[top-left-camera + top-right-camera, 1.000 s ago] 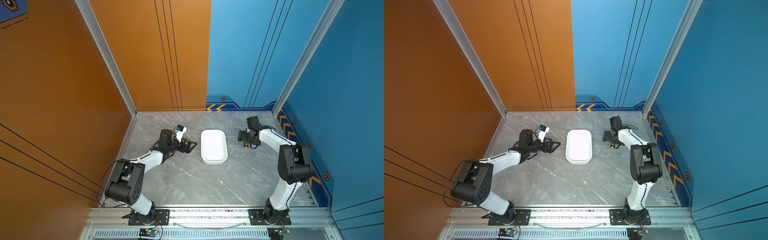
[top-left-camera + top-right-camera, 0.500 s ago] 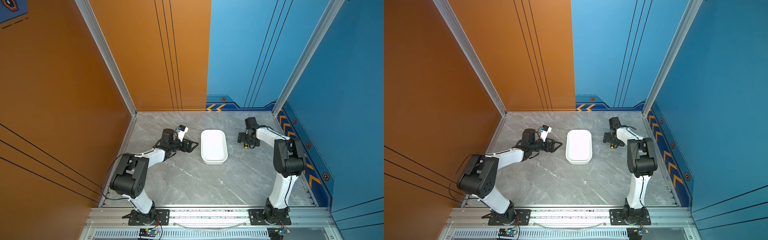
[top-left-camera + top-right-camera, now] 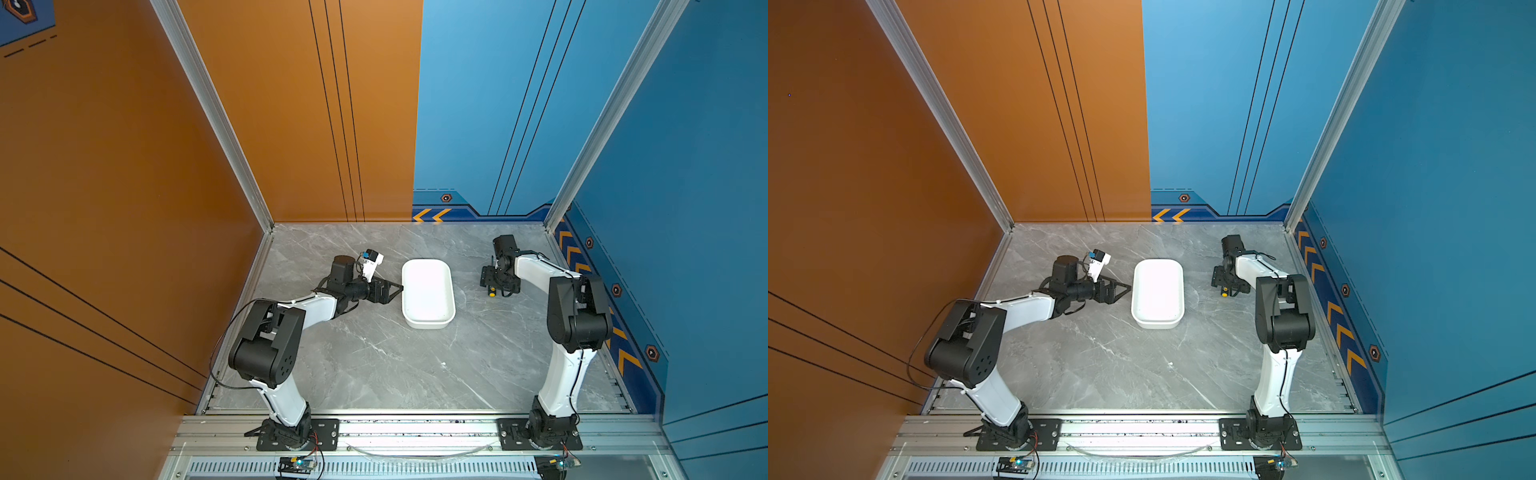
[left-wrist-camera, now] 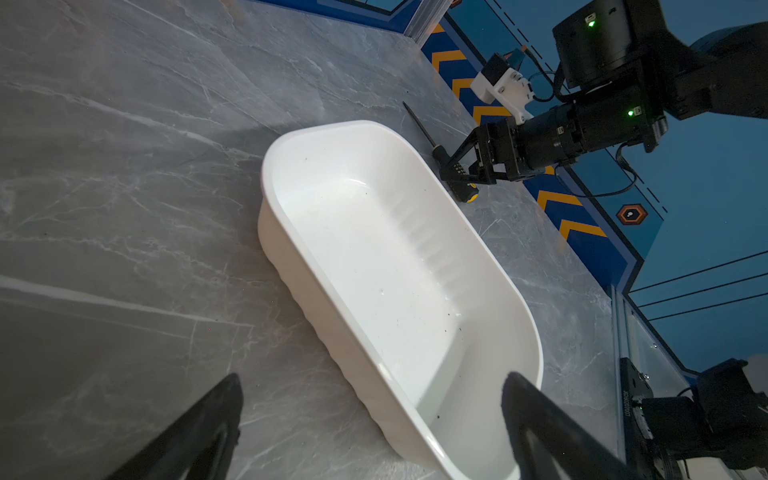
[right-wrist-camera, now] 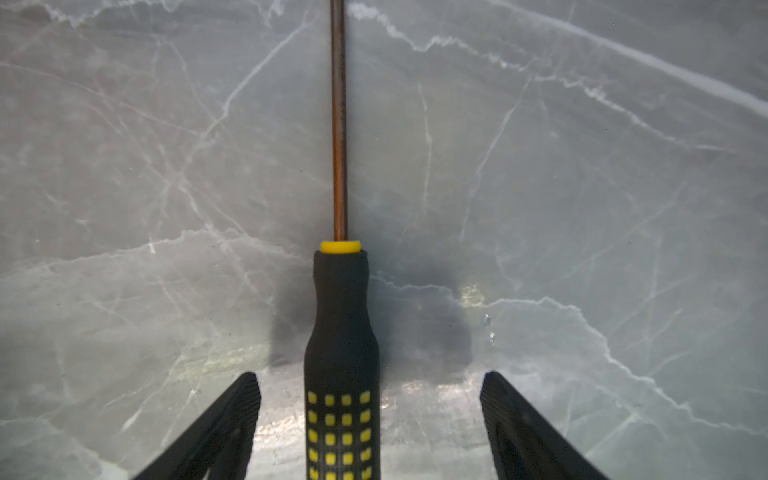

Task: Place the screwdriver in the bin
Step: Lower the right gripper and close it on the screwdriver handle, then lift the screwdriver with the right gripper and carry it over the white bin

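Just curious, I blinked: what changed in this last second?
The right end effector shifted slightly over the screwdriver, jaws open astride its handle, gripping nothing yet. The left end effector edged toward the bin. Screwdriver and bin stayed put.

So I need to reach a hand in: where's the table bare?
Barest: the table between the bin and the front rail, flanked by the arm bases. Also behind the bin, by the back wall. Crowded: left gripper beside the bin; right gripper straddling the screwdriver.
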### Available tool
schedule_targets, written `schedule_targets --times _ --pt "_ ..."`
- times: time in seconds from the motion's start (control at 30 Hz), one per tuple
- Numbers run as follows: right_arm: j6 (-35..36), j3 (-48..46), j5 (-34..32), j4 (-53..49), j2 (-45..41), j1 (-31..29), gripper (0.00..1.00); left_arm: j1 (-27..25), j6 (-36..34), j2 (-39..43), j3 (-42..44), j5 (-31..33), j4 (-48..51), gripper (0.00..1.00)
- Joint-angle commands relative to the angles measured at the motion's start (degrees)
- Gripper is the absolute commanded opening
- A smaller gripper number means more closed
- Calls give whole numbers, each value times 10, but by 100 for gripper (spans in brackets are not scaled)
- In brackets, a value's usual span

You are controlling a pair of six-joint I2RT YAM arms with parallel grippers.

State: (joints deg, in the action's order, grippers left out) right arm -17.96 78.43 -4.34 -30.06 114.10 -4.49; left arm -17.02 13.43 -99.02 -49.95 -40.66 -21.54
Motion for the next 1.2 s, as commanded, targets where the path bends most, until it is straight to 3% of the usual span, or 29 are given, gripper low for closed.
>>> schedule_targets --times 0.0,0.17,1.17 --pt "8 8 1 -23 11 2 80 -5 4 -7 -12 -17 -3 98" --pt "12 8 2 -23 16 3 77 -5 9 -7 -13 -18 -3 98" --pt "15 4 16 -35 27 6 22 -4 6 1 7 -13 -3 98"
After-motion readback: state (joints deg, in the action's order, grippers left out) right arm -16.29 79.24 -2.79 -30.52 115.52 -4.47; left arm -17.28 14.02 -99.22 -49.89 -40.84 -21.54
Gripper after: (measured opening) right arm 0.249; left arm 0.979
